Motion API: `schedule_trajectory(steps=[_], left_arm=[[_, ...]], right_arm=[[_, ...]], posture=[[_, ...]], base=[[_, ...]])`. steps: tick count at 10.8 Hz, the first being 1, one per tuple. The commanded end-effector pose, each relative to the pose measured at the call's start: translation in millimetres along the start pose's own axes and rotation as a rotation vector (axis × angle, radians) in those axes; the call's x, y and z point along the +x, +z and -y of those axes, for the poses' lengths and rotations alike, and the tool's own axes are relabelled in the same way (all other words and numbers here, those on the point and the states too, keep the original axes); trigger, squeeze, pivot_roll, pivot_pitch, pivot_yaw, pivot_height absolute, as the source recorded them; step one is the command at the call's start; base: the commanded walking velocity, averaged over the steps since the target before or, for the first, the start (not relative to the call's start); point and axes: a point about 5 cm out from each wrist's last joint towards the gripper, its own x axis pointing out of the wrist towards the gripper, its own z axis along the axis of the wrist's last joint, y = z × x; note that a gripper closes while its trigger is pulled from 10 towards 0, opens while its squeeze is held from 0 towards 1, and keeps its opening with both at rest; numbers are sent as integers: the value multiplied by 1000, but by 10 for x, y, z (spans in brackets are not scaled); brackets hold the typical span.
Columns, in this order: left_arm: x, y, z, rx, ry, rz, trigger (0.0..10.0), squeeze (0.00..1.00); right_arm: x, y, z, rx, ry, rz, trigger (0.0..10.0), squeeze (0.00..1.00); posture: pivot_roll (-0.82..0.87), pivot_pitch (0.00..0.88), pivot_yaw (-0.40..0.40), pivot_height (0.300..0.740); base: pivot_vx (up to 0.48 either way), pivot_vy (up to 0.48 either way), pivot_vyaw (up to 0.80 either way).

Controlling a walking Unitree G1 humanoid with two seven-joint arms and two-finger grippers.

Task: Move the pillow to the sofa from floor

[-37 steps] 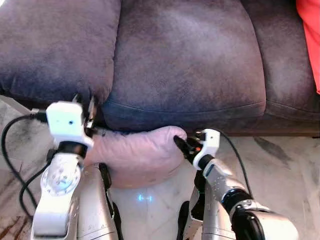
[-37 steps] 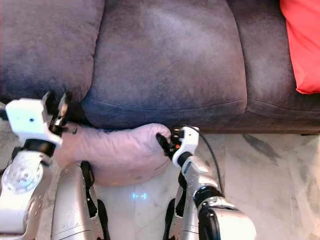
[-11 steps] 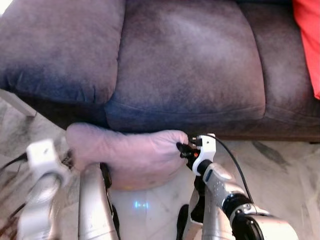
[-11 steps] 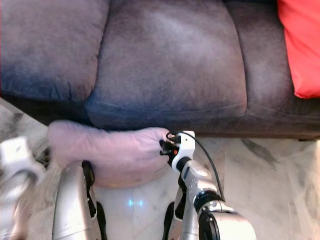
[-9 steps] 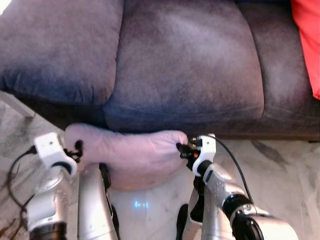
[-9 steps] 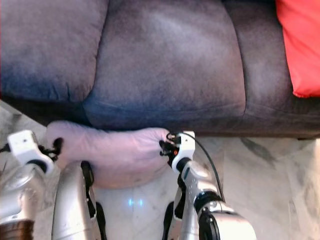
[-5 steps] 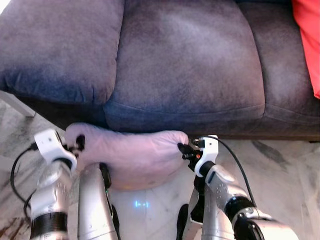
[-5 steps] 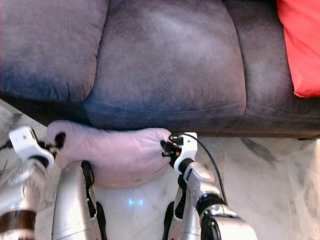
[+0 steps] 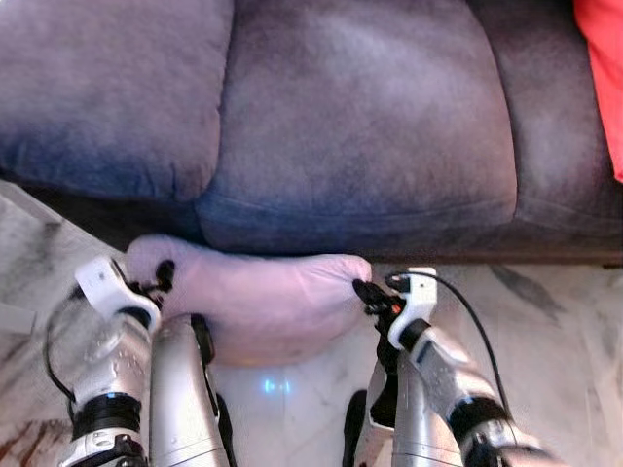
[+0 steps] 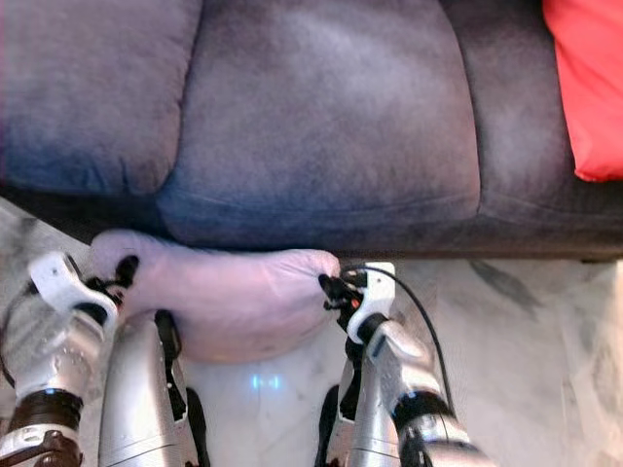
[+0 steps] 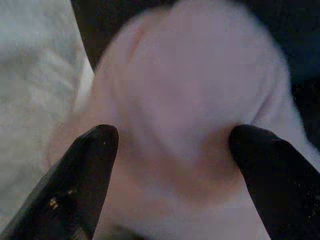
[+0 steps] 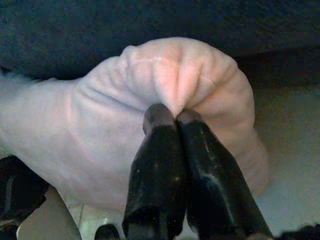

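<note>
A pale pink pillow (image 9: 255,304) lies on the floor, pressed against the base of the dark sofa (image 9: 370,126). My right gripper (image 9: 364,291) is at the pillow's right end, shut on a pinched fold of its fabric (image 12: 172,85). My left gripper (image 9: 160,276) is at the pillow's left end. In the left wrist view its fingers (image 11: 92,165) stand wide apart, open, with the pillow (image 11: 190,100) bulging between them. The pillow's underside is hidden by my body.
A red cushion (image 9: 604,68) sits on the sofa's right seat. White marble floor (image 9: 555,331) stretches to the right. My own silver legs (image 9: 185,409) stand close under the pillow. A black cable (image 9: 472,321) loops off the right wrist.
My left arm has lowered from above, and its gripper has come to the pillow's left end. The right gripper kept its hold; the pillow has barely shifted.
</note>
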Motion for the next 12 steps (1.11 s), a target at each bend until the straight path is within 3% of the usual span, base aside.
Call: schedule_trajectory(steps=[1, 4, 5, 12], left_arm=[[-23, -137, -31, -28, 2, -42, 10000, 0], [2, -269, 92, -38, -52, -73, 10000, 0], [44, -241, 148, -32, -59, -58, 0, 0], [57, -229, 153, -8, -75, -20, 0, 0]], right_arm=[[-142, -46, 137, 16, -51, -7, 10000, 0], [-213, -19, 150, 5, -44, 3, 10000, 0], [-218, -21, 149, 5, -45, 0, 10000, 0], [-235, -34, 86, 1, -38, -23, 10000, 0]], posture=[[4, 490, -131, 476], [-30, 505, -138, 476], [-30, 510, -140, 476], [-19, 491, -142, 476]], base=[[0, 0, 0], [0, 0, 0], [0, 0, 0], [0, 0, 0]])
